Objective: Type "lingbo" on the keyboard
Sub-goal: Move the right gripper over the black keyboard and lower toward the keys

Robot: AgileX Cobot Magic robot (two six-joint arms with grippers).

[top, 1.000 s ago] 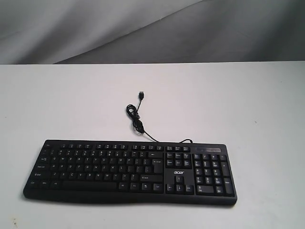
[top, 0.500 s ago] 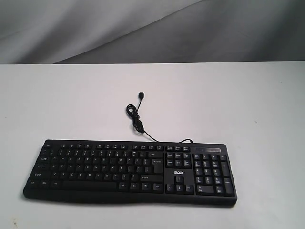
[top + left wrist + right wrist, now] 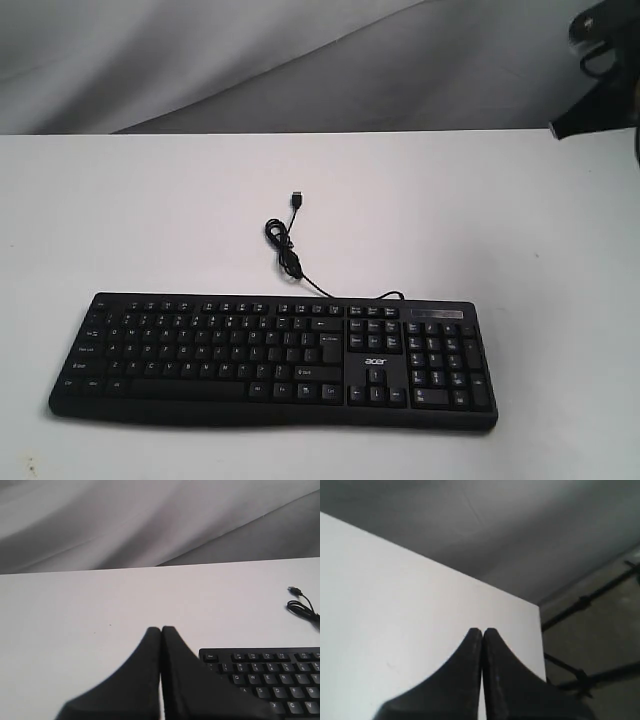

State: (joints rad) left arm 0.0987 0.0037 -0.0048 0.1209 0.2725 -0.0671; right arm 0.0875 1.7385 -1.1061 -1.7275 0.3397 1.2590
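White table (image 3: 150, 200) carries the keyboard (image 3: 270, 360) flat and untouched, left pincer (image 3: 161, 629) clenched empty near its corner, right pincer (image 3: 482, 629) clenched empty well apart, so all of "lingbo" looks yet to be typed

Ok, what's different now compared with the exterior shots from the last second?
Part of the right arm has come into the exterior view at its top right corner, well away from the keys. Nothing was taken hold of or let go. The keyboard and its USB cable lie as before.
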